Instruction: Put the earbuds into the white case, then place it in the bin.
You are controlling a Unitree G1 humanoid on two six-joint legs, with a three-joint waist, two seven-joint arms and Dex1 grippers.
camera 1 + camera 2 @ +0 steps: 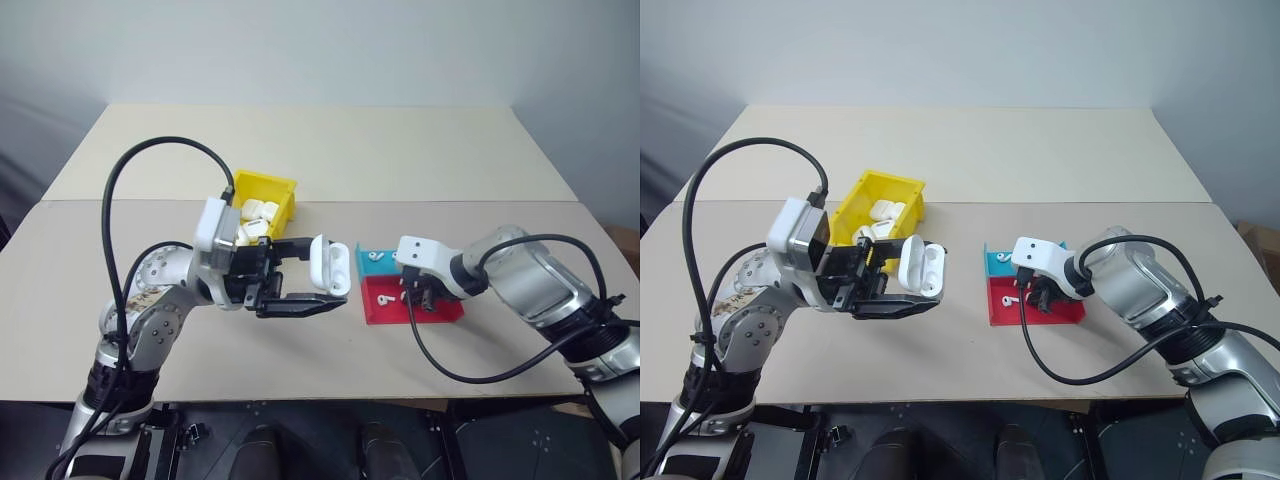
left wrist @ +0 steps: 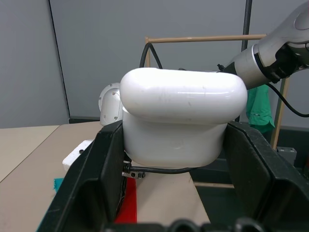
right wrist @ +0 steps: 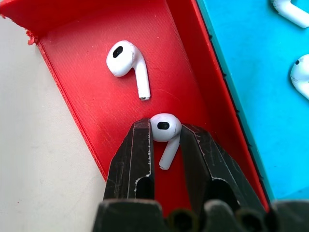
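Observation:
My left gripper (image 1: pixel 320 274) is shut on the white case (image 1: pixel 329 264), holding it above the table with its lid flipped open. The case's rounded body (image 2: pixel 181 116) sits between the two black fingers. My right gripper (image 1: pixel 411 298) points down into the red half of the tray (image 1: pixel 445 312). Its fingers (image 3: pixel 137 154) are shut on one earbud (image 3: pixel 165 128), which lies on the red floor. A second earbud (image 3: pixel 126 60) lies free just beyond it. Two more earbuds (image 3: pixel 301 75) lie in the blue half. The yellow bin (image 1: pixel 278 186) stands behind the left gripper.
The bin holds several white cases (image 1: pixel 255 212). The blue-and-red tray has low walls (image 3: pixel 203 82) close to the right gripper's fingers. A black cable (image 1: pixel 150 150) loops over the left arm, and another (image 1: pixel 470 375) hangs below the right wrist. Bare table lies beyond the bin.

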